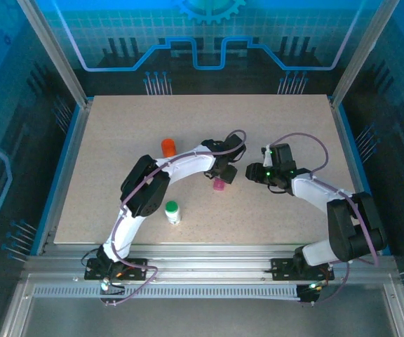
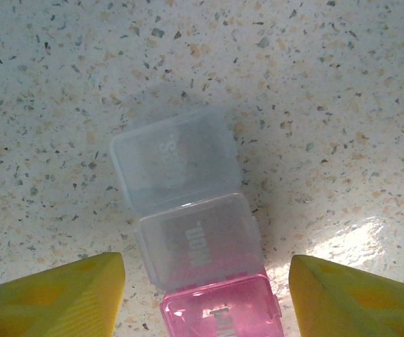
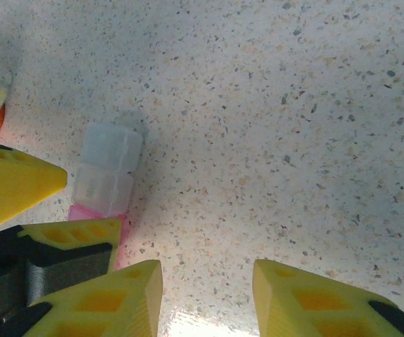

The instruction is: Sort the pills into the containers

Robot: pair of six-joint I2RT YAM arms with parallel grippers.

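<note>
— Where was the left gripper (image 2: 207, 270) at that point?

— It was low over the speckled table (image 2: 328, 84) with its yellow fingers (image 2: 69, 298) spread, one on either side of the pill organiser strip (image 2: 191, 225). The pink compartment (image 2: 223, 312) lay between the fingertips, and the two clear compartments (image 2: 177, 158) ran on beyond them. There was a gap on one finger's side. On the other side the box sat just beside the pad, and I couldn't tell whether they touched.

— So nothing was pinched?

— Not that I could see.

— And the right gripper (image 3: 207, 281)?

— Its fingers were parted over bare table and held nothing. The strip lay ahead of its fingertips and off to one side, towards the left gripper.

— What about the bottles?

— The orange bottle (image 1: 168, 146) and the white bottle with a green cap (image 1: 172, 211) stood on either side of the left forearm. Neither was near any fingertip.

— Which step was that, then?

— I'd say securing the organiser, early in the sort. All three lids looked shut. The plastic was too frosted to show what was inside, and the lettering on the lids was hard to read.

— What did the next move need?

— Probably a square, gentle close on the pink end, so the light strip stayed put while the other gripper worked a lid. An off-centre squeeze could have twisted it or made it skid.
</note>
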